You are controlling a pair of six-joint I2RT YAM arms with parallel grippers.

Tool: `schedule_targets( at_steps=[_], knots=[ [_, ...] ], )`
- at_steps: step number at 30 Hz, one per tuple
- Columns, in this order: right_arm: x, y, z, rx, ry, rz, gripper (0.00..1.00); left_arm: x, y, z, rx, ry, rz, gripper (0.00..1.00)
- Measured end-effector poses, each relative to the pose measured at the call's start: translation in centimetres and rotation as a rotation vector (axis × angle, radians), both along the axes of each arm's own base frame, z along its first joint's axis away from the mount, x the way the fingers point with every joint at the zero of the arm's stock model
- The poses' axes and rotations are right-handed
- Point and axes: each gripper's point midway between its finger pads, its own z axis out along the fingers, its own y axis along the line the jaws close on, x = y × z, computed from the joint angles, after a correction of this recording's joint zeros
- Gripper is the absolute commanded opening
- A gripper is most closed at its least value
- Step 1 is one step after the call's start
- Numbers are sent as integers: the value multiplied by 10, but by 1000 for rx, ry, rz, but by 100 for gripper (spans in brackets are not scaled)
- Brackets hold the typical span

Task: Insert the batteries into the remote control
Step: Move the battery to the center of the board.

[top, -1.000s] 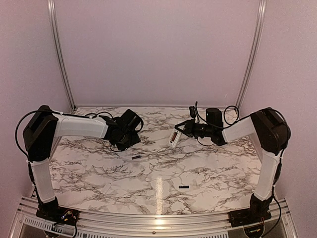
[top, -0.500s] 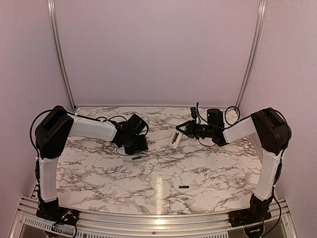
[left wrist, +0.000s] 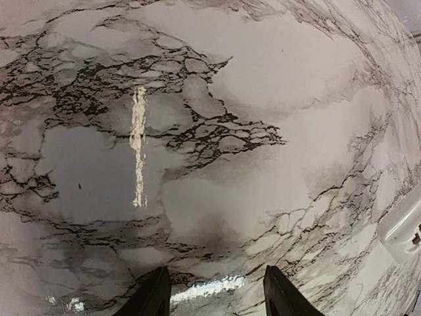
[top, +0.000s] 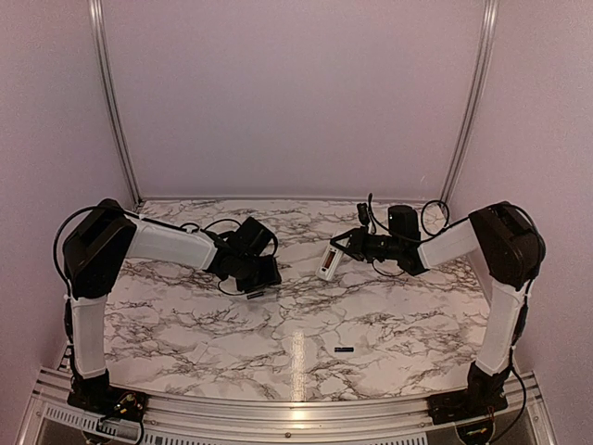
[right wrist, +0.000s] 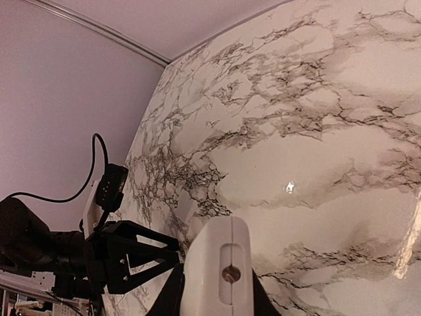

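Just changed: over the last second our left gripper [top: 260, 278] has swung in from farther left of the remote control [top: 327, 261]. It now hangs almost on top of the first battery [top: 255, 294].
Left gripper: its fingers [left wrist: 152, 297] stand apart with only bare tabletop [left wrist: 263, 99] between them in its wrist view, so we hold nothing there.
First battery: it lies flat on the tabletop, left of the remote control and a little nearer the arm bases. It peeks out at the gripper's near edge. We cannot find it in the left wrist view.
Right gripper [top: 339, 250]: it has not moved and is clamped on the remote control, which looks raised off the tabletop and tilted.
Remote control: it sits in our right gripper's grasp, its white end showing between the fingers in the right wrist view.
Second battery [top: 344, 349]: it is untouched, well apart from the remote control, on the arm-base side and slightly to its right.
Meaning: we judge the step in hand to be picking up the first battery. Neither battery is loaded yet, so the task is still early.
Next need: we should centre the open fingers across the slim cylinder and lower before closing, since a nudge could roll it away.
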Motion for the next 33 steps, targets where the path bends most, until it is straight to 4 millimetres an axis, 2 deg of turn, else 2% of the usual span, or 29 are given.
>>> schedule_targets(
  at_steps=[26, 29, 33],
  knots=[
    [0, 0, 0, 7, 11, -3, 0, -38, 7, -1, 60, 23, -94, 49],
    [0, 0, 0, 8, 12, -2, 0, -42, 14, -1, 97, 16, -119, 54],
    [-1, 1, 1, 11, 14, 0, 0, -50, 34, 3, 199, -12, -184, 65]
  ],
)
